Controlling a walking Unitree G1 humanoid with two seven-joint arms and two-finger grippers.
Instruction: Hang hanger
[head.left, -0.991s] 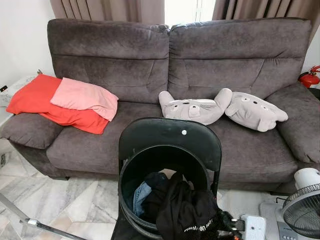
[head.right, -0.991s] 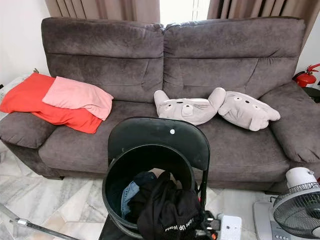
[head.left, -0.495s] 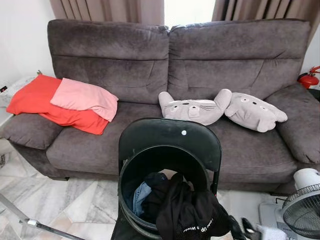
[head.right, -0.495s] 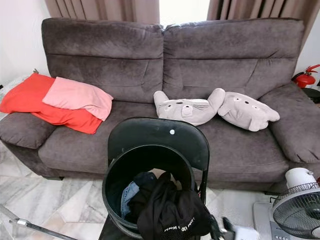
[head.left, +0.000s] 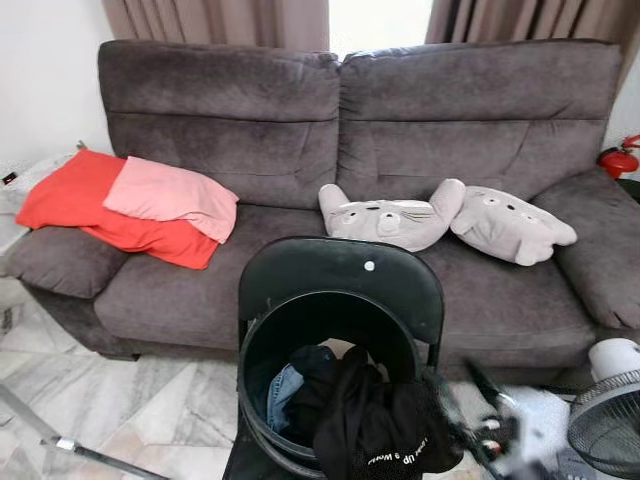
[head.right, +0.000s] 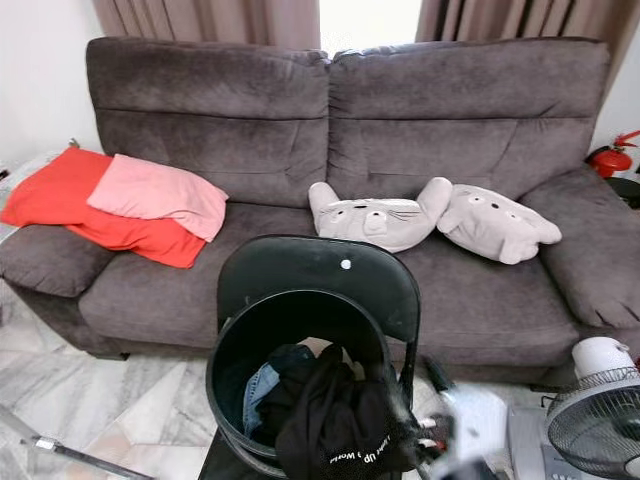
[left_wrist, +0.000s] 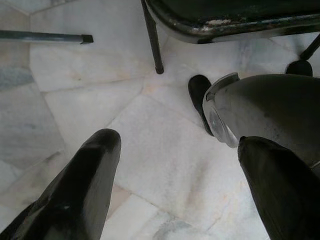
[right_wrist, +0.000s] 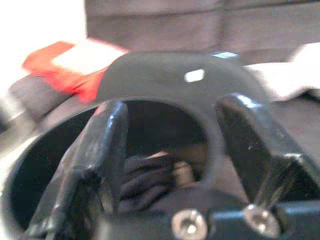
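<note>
Left eye view: lower centre, a black bucket (head.left: 330, 385) holds dark clothes (head.left: 375, 425); the right gripper (right_wrist: 172, 150), fingers spread and empty, faces it. Left gripper (left_wrist: 175, 185), released, hangs over bare floor (left_wrist: 100, 90).

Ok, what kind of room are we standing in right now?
Most likely a home living room: a grey fabric sofa with plush pillows stands under curtains, on a marble tile floor. A black bucket of clothes sits on a folding chair.

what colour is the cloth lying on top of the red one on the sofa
Pink cloth, clearest in the left eye view.
</note>
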